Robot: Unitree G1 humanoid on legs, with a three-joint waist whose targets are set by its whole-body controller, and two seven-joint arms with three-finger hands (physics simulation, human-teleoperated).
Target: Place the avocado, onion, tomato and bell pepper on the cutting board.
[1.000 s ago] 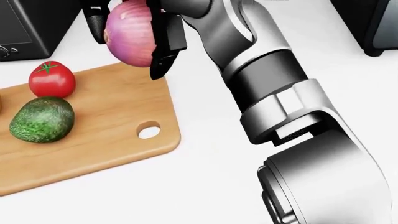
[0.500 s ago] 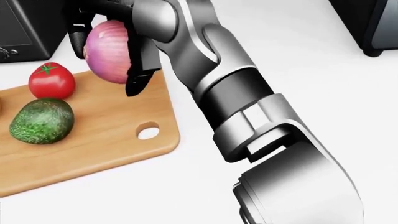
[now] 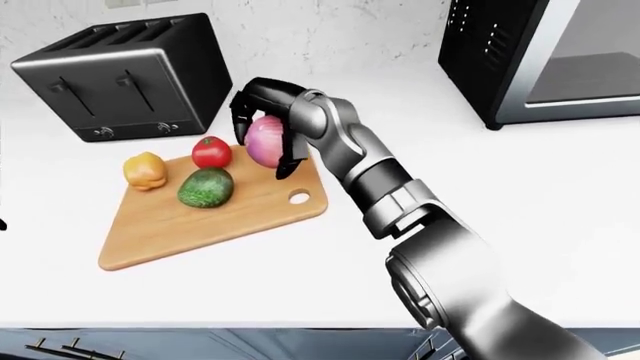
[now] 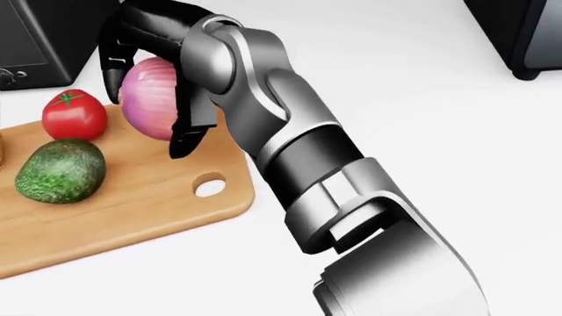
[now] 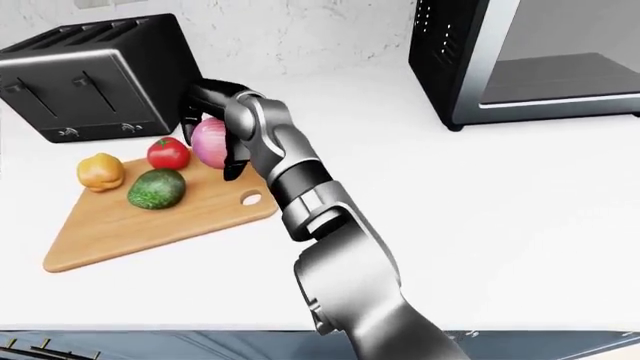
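White kitchen counter point(image 3: 520, 195), black toaster point(image 3: 125, 75) up at the top left of the left-eye view, and a dark oven-looking appliance point(image 3: 545, 60) at the top right. The wooden cutting board point(image 3: 200, 225) lies just below the toaster.

What's changed over the last second: the right hand point(image 4: 149, 85) has carried the onion point(image 4: 151, 97) leftward and lower in the head view. A second ago it hung out past the board's upper right corner, and now it's properly over the wood, just beside the tomato point(image 4: 74, 113). The board and the other veg sit almost exactly where they were, so it's the arm moving, not the camera. That looks like the final lowering before a release.

The hand's black fingers are wrapped around the onion from above, one finger point(image 4: 189, 131) running down its right side with the tip poking out below. Whether the onion's underside is touching the board yet can't be told from these views.

The onion itself is a pinkish-purple red onion, smooth with faint lengthwise streaks, held more or less upright. The tomato, the avocado point(image 4: 60, 171) and the yellow-orange bell pepper point(image 3: 145, 170) are already on the board, so the onion is probably the last thing left. The left hand isn't showing in any view.
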